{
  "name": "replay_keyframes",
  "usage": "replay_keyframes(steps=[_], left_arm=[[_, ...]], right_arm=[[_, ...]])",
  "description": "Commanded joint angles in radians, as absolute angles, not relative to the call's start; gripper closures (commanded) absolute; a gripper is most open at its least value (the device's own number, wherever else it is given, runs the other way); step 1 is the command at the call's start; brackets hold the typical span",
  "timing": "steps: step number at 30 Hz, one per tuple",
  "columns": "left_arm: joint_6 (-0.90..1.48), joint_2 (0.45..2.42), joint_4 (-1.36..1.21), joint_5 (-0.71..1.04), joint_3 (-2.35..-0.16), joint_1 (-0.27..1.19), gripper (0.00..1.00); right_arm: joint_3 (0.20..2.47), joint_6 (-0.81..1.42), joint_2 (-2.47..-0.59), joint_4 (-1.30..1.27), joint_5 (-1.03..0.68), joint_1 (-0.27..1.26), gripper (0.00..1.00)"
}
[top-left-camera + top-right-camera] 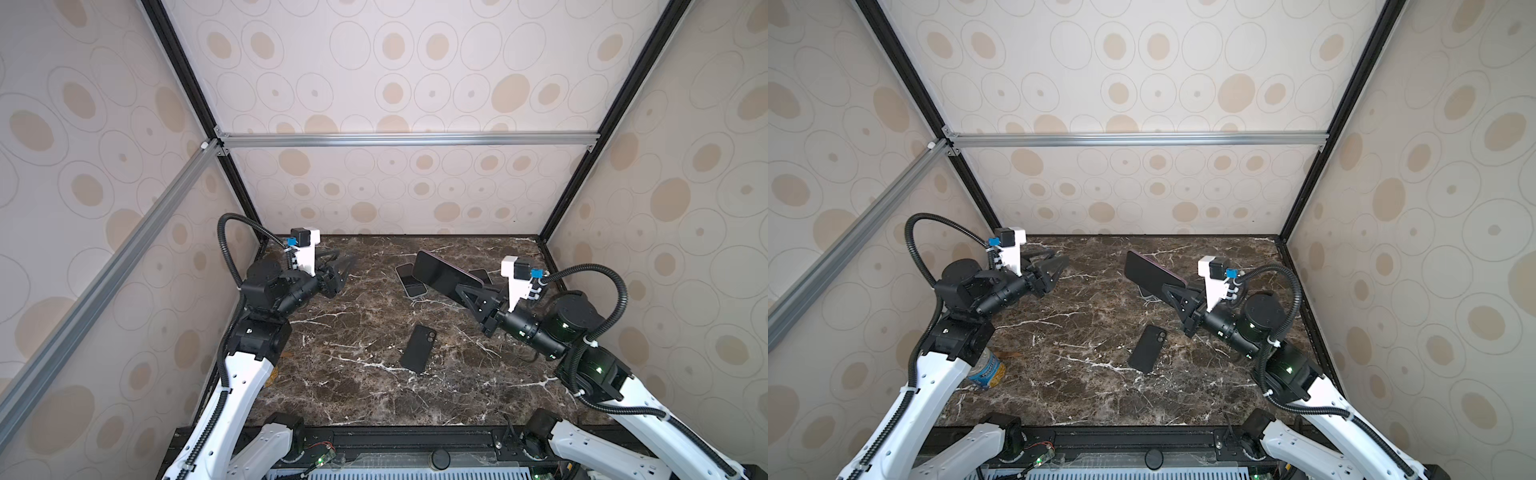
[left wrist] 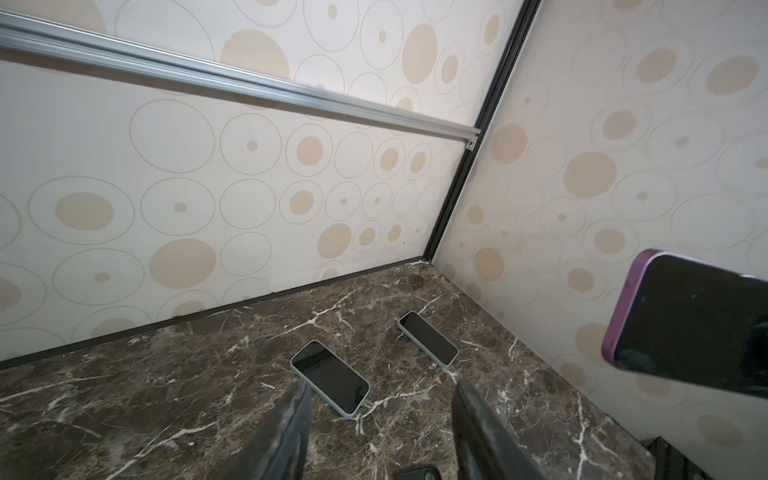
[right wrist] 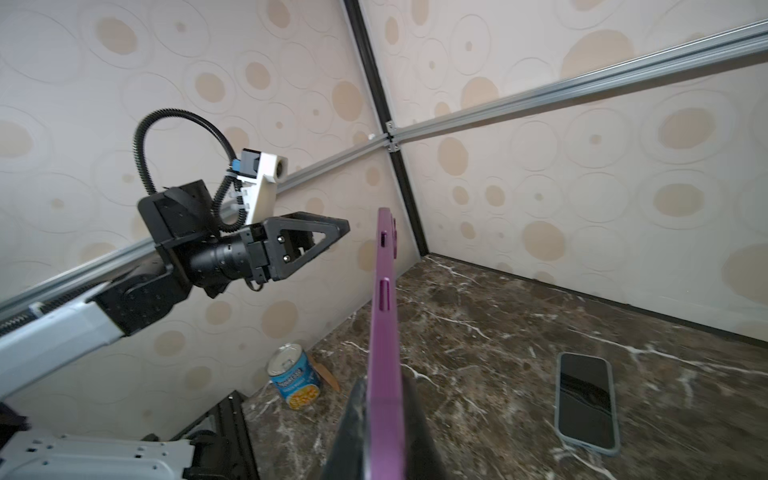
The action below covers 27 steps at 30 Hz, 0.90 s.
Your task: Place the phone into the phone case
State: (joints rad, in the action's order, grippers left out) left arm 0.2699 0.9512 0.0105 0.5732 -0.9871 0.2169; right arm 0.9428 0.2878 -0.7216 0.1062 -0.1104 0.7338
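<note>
My right gripper (image 1: 459, 287) (image 3: 384, 382) is shut on the lower end of a purple phone (image 1: 440, 274) (image 3: 384, 291) and holds it up over the back right of the marble table, dark screen facing the top views. The black phone case (image 1: 417, 348) (image 1: 1148, 348) lies flat mid-table, its camera cut-out at the far end, nothing touching it. At the back left, my left gripper (image 1: 347, 262) (image 2: 382, 386) hovers open and empty, pointing toward the centre. A sliver of the case (image 2: 417, 473) shows between its fingers in the left wrist view.
Two other phones in pale cases (image 2: 330, 378) (image 2: 428, 338) lie screen-up near the back, under and behind the held phone. A blue food can (image 1: 986, 370) stands by the left arm's base. Patterned walls close in the table (image 1: 353, 399) on three sides.
</note>
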Motion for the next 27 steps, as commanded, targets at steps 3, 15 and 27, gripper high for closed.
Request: replay_keyframes(steps=[3,15,27], left_arm=[[0.003,0.985,0.023,0.479,-1.012,0.353,0.48],[-0.557,1.303,0.112,0.411,-1.006,0.663,0.56],[-0.681,1.726,0.169,0.373,-1.170,0.739,0.61]], right_arm=[[1.013,0.179,-0.665,0.354,0.094,0.730,1.00],[1.038,0.226,-0.516,0.604,0.281,0.730,1.00],[1.089,0.180,-0.471,0.676,0.364,0.731,1.00]])
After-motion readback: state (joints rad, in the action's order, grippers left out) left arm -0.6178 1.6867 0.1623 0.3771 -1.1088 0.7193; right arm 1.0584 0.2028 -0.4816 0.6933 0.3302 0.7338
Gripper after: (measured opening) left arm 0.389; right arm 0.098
